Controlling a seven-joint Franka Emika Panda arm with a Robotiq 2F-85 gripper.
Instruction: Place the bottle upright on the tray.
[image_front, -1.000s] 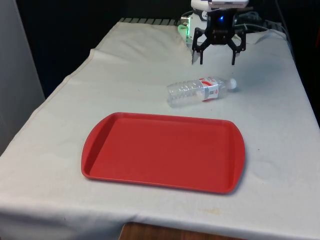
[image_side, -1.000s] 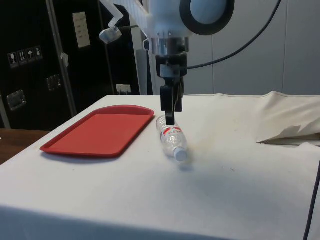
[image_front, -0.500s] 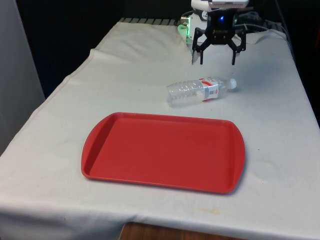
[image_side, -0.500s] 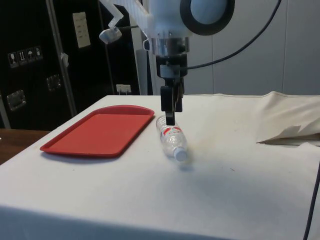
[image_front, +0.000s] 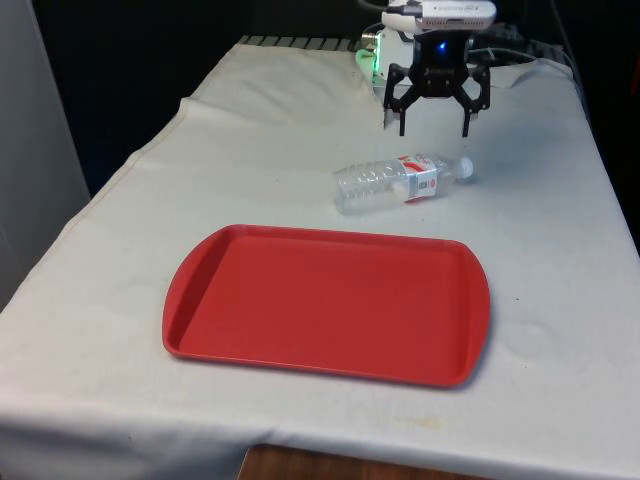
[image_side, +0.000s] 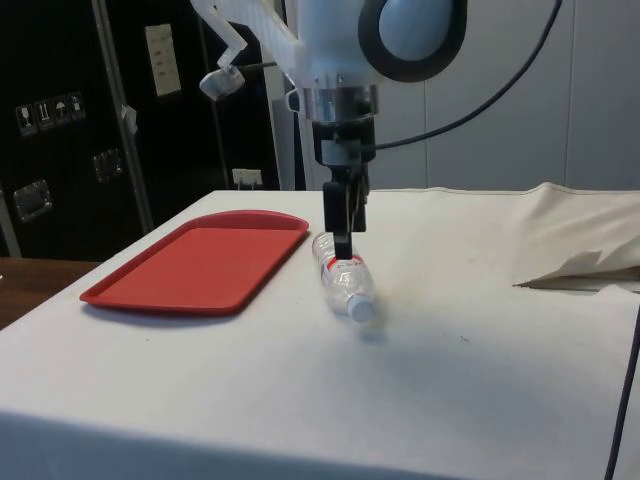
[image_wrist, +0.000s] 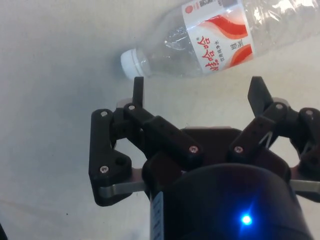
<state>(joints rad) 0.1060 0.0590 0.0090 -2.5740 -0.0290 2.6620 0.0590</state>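
A clear plastic bottle with a red and white label and a white cap lies on its side on the white cloth, cap towards the front view's right. It also lies in the side view as the bottle and in the wrist view as the bottle. A red tray sits nearer the camera, bare; the tray lies beside the bottle. My gripper hangs open just behind and above the bottle's neck end, holding nothing. In the side view the gripper hovers right over the label. The fingertips stand wide apart.
The cloth is bunched into folds at the far side of the table. The table's front edge runs close below the tray.
The gripper has shifted slightly lower and closer to the bottle, staying open. The bottle and tray have not moved.
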